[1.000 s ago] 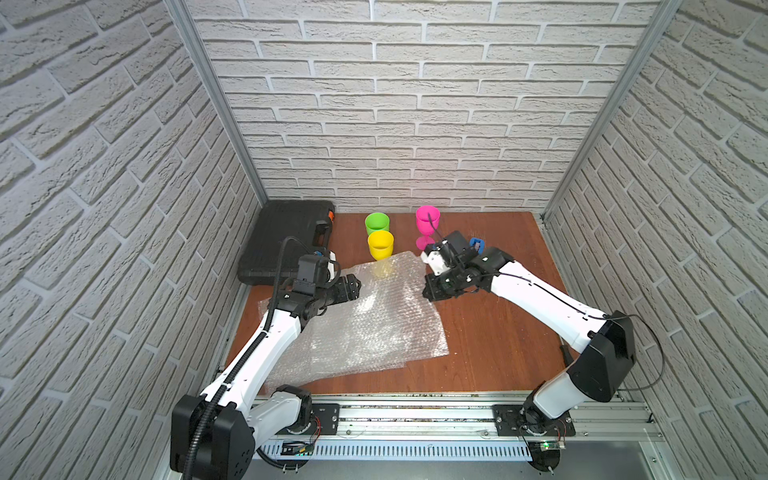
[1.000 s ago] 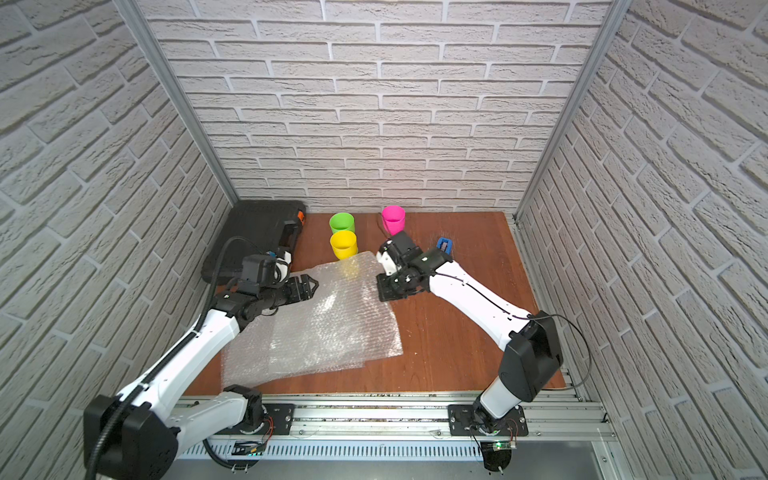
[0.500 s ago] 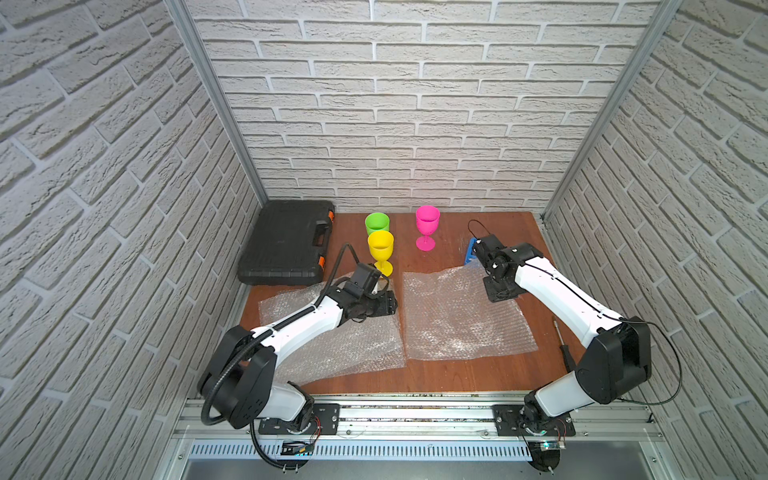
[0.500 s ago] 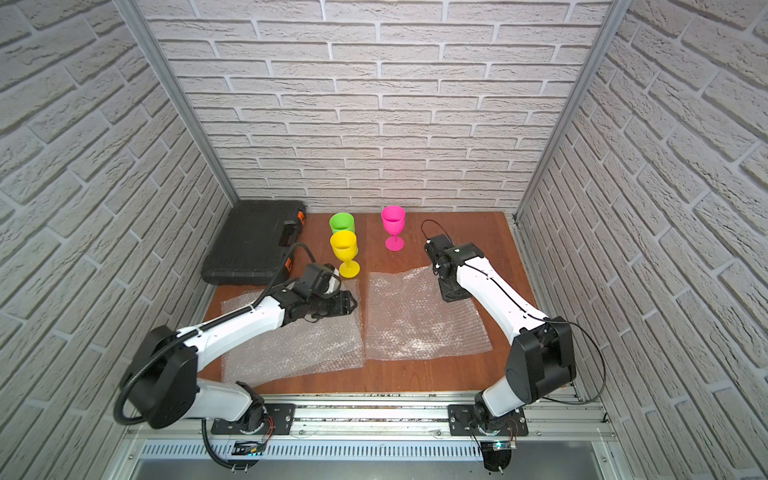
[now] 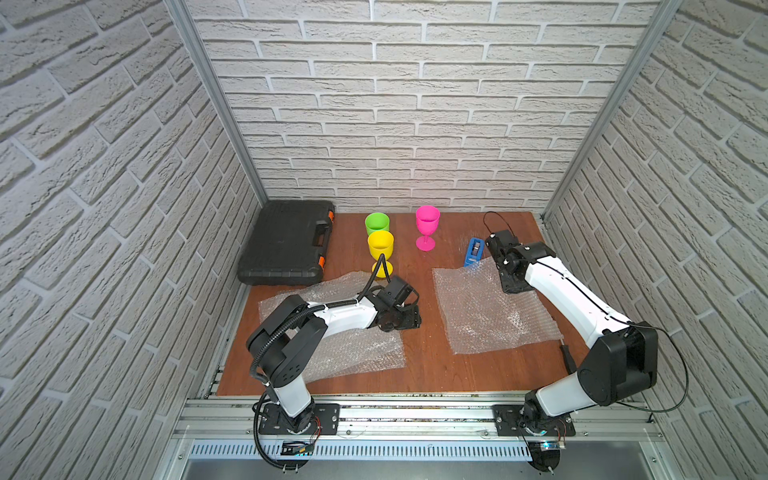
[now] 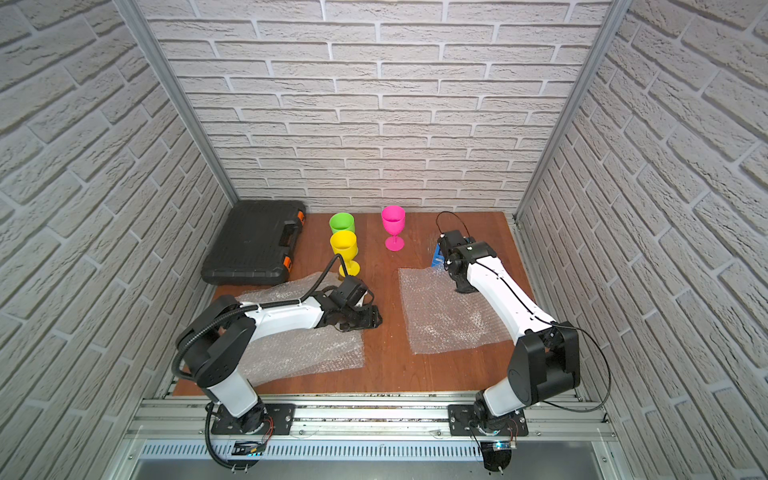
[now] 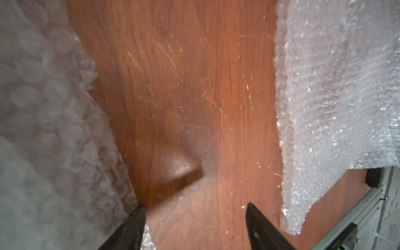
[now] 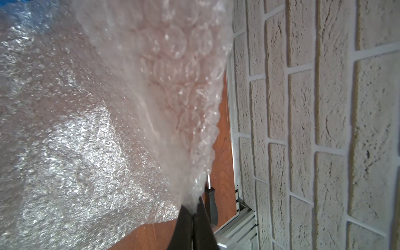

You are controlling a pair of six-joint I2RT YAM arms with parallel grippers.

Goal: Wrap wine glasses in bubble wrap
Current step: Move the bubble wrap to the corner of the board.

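My right gripper (image 8: 194, 208) pinches the edge of one bubble wrap sheet (image 8: 86, 129), while my left gripper (image 7: 194, 206) hangs spread wide above the wooden table (image 7: 184, 75).

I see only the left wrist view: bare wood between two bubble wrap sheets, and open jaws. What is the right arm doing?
Observer: The right gripper has its jaws shut on the right sheet, near its far edge.
Operator: And the glasses, are they wrapped?
Observer: No. The yellow glass, green glass and pink glass stand upright and bare.
Operator: Is something else near the right sheet?
Observer: A blue tape dispenser stands at its far edge.
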